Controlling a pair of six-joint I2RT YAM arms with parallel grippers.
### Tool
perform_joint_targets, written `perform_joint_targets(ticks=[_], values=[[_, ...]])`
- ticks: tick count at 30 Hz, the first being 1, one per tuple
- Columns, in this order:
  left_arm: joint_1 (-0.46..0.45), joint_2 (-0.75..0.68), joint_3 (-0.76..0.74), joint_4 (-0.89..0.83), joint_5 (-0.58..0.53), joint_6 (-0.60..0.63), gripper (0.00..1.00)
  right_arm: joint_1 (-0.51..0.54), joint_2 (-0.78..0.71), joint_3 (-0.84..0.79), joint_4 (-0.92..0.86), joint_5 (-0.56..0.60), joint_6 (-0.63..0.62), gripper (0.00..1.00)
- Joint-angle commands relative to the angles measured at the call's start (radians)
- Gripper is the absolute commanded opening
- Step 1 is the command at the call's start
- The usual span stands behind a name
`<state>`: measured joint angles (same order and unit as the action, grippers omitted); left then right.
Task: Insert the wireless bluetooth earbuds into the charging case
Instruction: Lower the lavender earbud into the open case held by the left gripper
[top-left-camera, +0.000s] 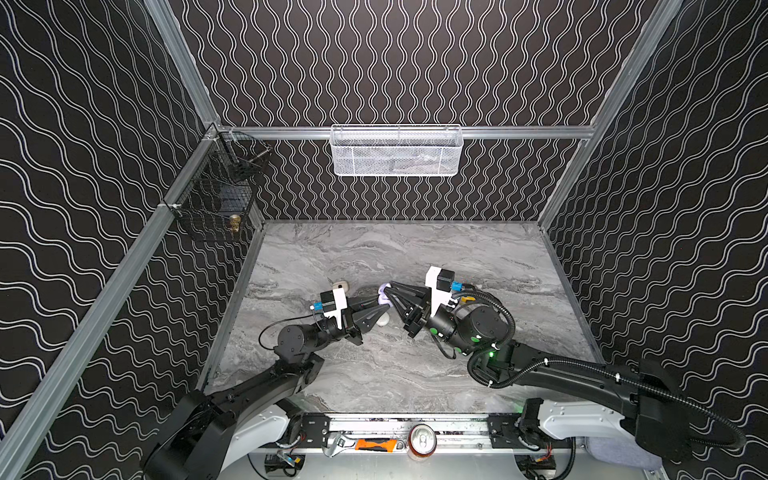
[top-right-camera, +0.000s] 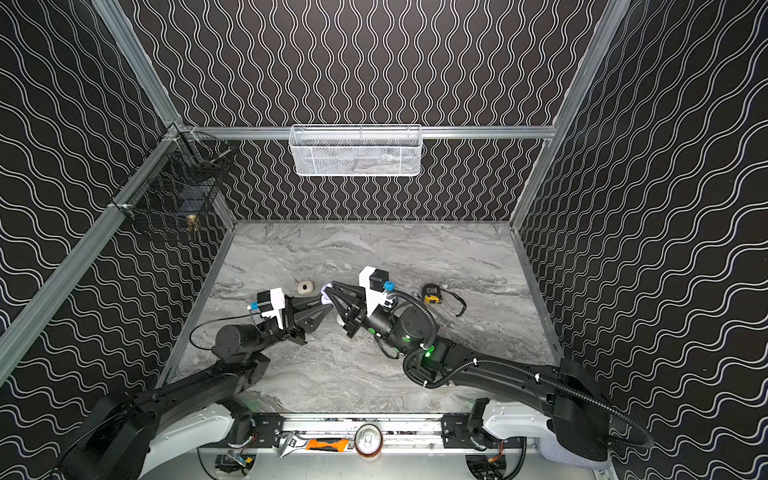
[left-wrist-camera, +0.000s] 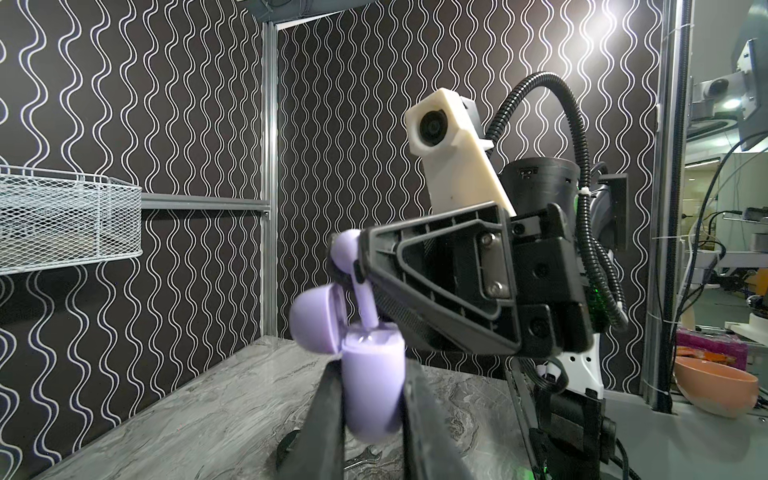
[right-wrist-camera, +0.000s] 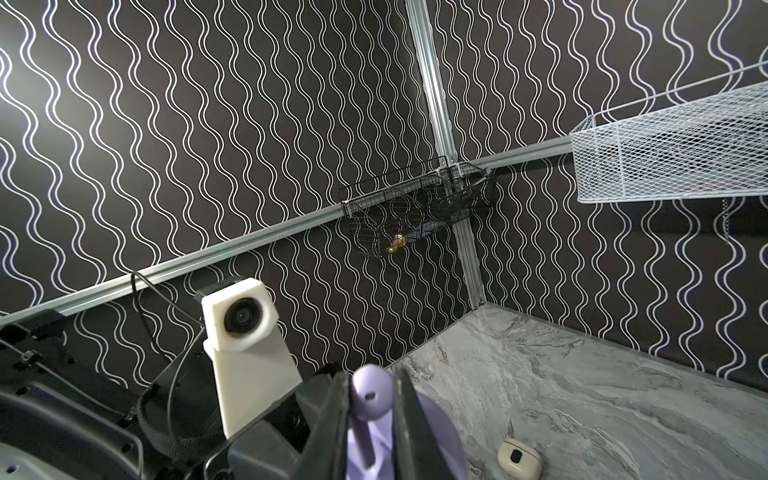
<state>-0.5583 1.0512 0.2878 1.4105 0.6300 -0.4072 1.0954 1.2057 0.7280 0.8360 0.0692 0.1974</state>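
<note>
Marbled table (top-left-camera: 386, 374); rounded case (left-wrist-camera: 372, 386), stemmed earbud (left-wrist-camera: 345, 249).

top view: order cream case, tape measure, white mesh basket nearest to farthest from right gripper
1. cream case, just left of the right gripper
2. tape measure, on the table's right
3. white mesh basket, on the back wall
</note>
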Motion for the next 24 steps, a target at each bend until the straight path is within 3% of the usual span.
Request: perform_joint_targets(ticks=[1, 24], values=[[-0.002, -0.014, 0.002, 0.044, -0.001, 0.024, 0.00, 0.013, -0.002, -0.011, -0.042, 0.018, -0.009, 0.10], [-0.002, -0.044, -0.017, 0.067, -0.026, 0.033, 0.00, 0.082, -0.017, -0.055, -0.073, 0.124, -0.047, 0.11]])
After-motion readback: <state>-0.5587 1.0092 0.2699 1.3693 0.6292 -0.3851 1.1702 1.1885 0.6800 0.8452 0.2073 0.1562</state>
